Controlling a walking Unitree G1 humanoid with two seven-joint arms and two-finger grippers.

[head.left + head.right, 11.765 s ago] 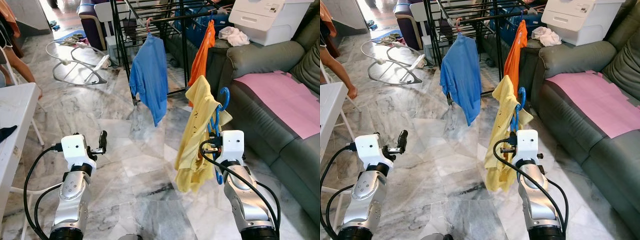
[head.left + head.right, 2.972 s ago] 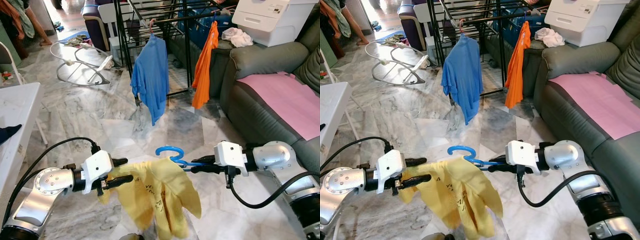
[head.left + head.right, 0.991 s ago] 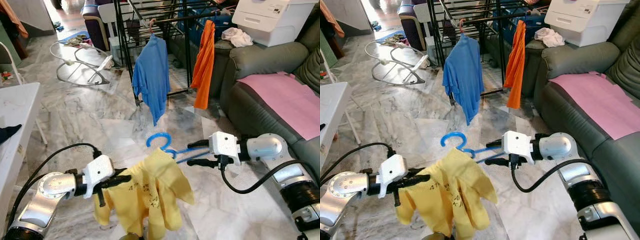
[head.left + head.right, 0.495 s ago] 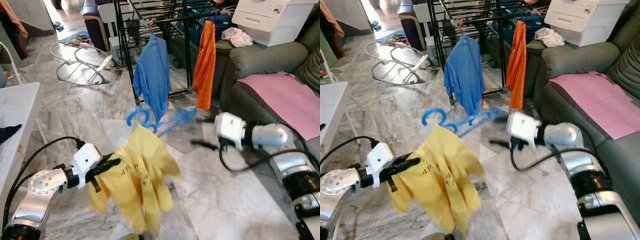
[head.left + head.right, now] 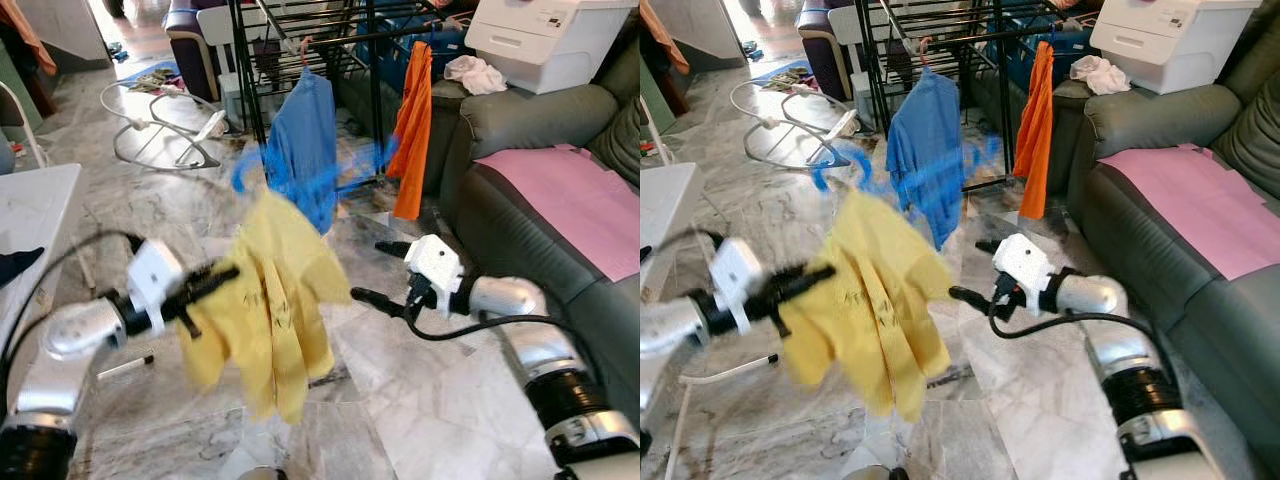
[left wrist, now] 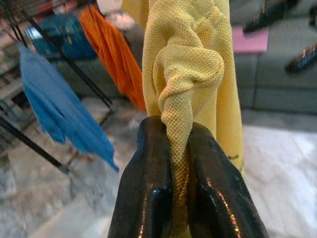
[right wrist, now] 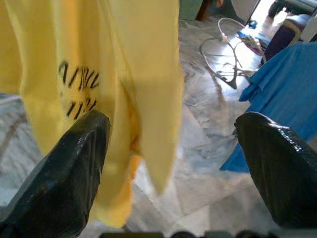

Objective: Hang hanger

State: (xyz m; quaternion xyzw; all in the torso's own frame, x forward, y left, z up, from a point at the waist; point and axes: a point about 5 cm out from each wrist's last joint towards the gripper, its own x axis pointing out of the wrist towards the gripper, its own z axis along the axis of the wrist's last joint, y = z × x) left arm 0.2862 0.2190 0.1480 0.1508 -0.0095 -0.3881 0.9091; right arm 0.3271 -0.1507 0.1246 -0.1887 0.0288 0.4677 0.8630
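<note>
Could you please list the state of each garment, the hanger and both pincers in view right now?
left pincer: shut on a bunched fold of the yellow shirt.
right pincer: open, holding nothing, beside the shirt.
yellow shirt: held up off the floor, hanging loose, motion-blurred.
blue hanger: at the shirt's top, blurred.
blue shirt: hung on the drying rack.
orange garment: hung on the rack.

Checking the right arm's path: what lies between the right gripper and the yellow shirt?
Bare marble floor between right gripper and yellow shirt, in the left eye view.
</note>
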